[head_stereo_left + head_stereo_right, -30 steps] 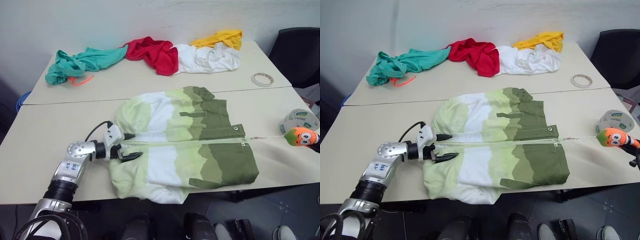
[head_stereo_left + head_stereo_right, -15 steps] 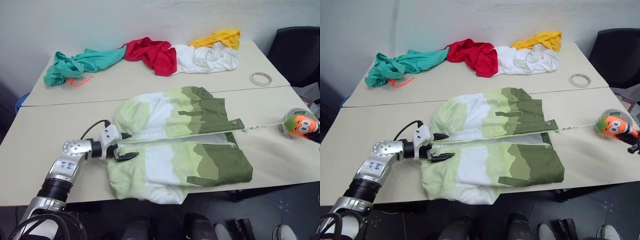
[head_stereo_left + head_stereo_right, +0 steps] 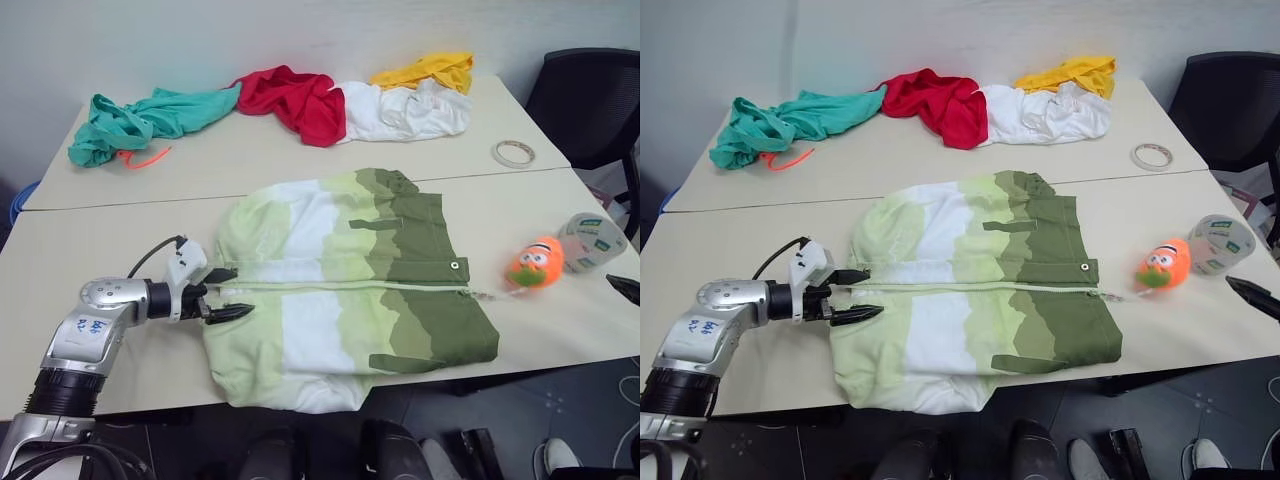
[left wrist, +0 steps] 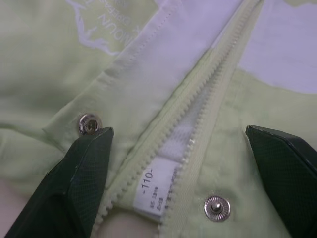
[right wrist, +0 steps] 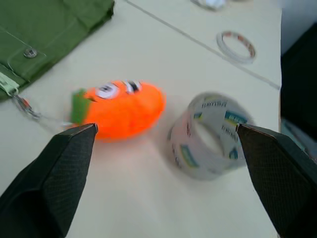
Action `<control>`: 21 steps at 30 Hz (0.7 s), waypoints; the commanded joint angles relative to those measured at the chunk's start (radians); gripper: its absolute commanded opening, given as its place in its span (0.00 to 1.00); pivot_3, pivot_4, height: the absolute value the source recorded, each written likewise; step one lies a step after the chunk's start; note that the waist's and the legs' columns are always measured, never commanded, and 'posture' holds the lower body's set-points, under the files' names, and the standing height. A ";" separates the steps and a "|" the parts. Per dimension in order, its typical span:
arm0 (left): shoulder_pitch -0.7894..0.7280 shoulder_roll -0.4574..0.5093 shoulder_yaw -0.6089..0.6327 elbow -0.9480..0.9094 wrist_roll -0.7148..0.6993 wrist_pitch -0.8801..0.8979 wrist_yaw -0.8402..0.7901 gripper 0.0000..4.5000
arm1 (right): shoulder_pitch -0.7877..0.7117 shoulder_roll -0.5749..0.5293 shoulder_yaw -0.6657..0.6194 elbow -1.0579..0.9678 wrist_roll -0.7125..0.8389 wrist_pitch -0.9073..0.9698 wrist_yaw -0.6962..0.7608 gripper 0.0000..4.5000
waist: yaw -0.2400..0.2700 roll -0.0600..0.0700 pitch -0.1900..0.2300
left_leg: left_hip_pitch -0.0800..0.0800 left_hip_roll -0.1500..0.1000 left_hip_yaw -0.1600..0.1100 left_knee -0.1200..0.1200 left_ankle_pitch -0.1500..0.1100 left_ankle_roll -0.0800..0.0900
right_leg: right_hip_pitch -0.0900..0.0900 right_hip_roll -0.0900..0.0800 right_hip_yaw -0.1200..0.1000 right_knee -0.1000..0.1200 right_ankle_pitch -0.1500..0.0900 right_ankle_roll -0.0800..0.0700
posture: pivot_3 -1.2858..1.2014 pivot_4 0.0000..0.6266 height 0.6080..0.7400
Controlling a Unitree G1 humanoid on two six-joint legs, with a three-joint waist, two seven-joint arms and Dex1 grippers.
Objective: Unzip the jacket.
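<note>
The jacket [image 3: 350, 280] lies flat on the near table [image 3: 120, 230], with its pale green end toward the left gripper [image 3: 222, 293] and its olive end toward the right gripper [image 5: 163, 148]. The zipper [image 4: 198, 124] runs along the middle of the jacket between the two ends. In the left wrist view the two rows of teeth stand apart at the pale green end, with a white size label [image 4: 153, 188] between them and a snap button [image 4: 89, 123] on each side.

The left gripper sits at the pale green edge. Its fingers [image 4: 84, 173] are spread wide, one on each side of the zipper line, and grip nothing.

The orange plush pull [image 3: 535, 263] lies on the table just past the olive end, joined to the zipper end by a thin chain [image 5: 29, 111]. The right gripper's fingers [image 5: 59, 168] are spread wide with the plush pull lying between and beyond them; they do not touch it.

A printed tape roll [image 5: 210, 136] stands just beside the plush pull. A thinner tape ring [image 3: 512, 153] lies further beyond, on the far table [image 3: 250, 160]. Teal [image 3: 140, 115], red [image 3: 295, 100], white [image 3: 405, 108] and yellow [image 3: 425, 70] garments lie along the far table's back edge, well apart from both grippers. A black chair [image 3: 590, 110] stands beyond the right gripper's side.
</note>
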 commanded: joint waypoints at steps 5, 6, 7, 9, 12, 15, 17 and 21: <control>0.140 0.053 0.196 -0.017 -0.067 -0.150 -0.078 1.00 | -0.209 0.076 0.210 -0.216 0.119 -0.031 0.097 1.00 | -0.009 -0.005 0.004 | -0.001 0.001 0.000 -0.004 0.001 -0.001 | -0.002 0.001 -0.001 0.000 0.000 -0.001 | 0.52 0.24 1.00; 0.170 0.057 0.219 -0.030 -0.076 -0.159 -0.088 1.00 | -0.211 0.099 0.252 -0.249 0.126 -0.030 0.114 1.00 | -0.006 -0.007 0.004 | -0.001 0.002 0.000 -0.005 0.002 -0.002 | -0.002 0.001 -0.001 0.001 -0.001 -0.001 | 0.52 0.24 1.00; 0.188 0.059 0.232 -0.039 -0.079 -0.167 -0.093 1.00 | -0.211 0.113 0.277 -0.270 0.131 -0.027 0.123 1.00 | -0.005 -0.007 0.005 | -0.001 0.002 0.000 -0.005 0.002 -0.002 | -0.002 0.002 -0.002 0.001 -0.001 -0.002 | 0.52 0.24 1.00; 0.274 0.073 0.263 -0.081 -0.051 -0.225 -0.097 1.00 | -0.188 0.163 0.349 -0.318 0.132 -0.028 0.144 1.00 | 0.005 -0.008 0.005 | -0.003 0.002 -0.001 -0.005 0.003 -0.002 | -0.003 0.001 -0.003 0.001 -0.001 -0.002 | 0.52 0.24 1.00; 0.391 0.051 0.317 -0.157 -0.047 -0.276 -0.067 1.00 | -0.146 0.221 0.429 -0.344 0.106 -0.054 0.155 1.00 | 0.020 -0.008 0.006 | -0.004 0.001 0.000 -0.005 0.002 -0.001 | -0.004 0.000 -0.004 0.000 -0.001 -0.002 | 0.52 0.24 1.00; 0.466 0.016 0.343 -0.219 -0.040 -0.316 -0.024 1.00 | -0.114 0.243 0.472 -0.344 0.086 -0.081 0.174 1.00 | 0.029 -0.009 0.006 | -0.005 -0.002 0.000 -0.005 0.001 0.002 | -0.004 -0.002 -0.004 -0.001 -0.001 -0.002 | 0.52 0.24 1.00; 0.526 -0.007 0.359 -0.270 -0.055 -0.323 -0.017 1.00 | -0.078 0.243 0.494 -0.337 0.067 -0.118 0.202 1.00 | 0.030 -0.009 0.006 | -0.005 -0.004 -0.001 -0.004 0.001 0.004 | -0.003 -0.003 -0.003 -0.002 -0.001 -0.002 | 0.52 0.24 1.00; 0.622 -0.032 0.381 -0.385 -0.092 -0.280 0.005 1.00 | -0.047 0.264 0.515 -0.314 0.053 -0.163 0.220 1.00 | 0.022 -0.010 0.006 | -0.004 -0.003 -0.001 -0.005 -0.001 0.003 | -0.001 -0.003 -0.004 -0.008 0.000 -0.001 | 0.52 0.24 1.00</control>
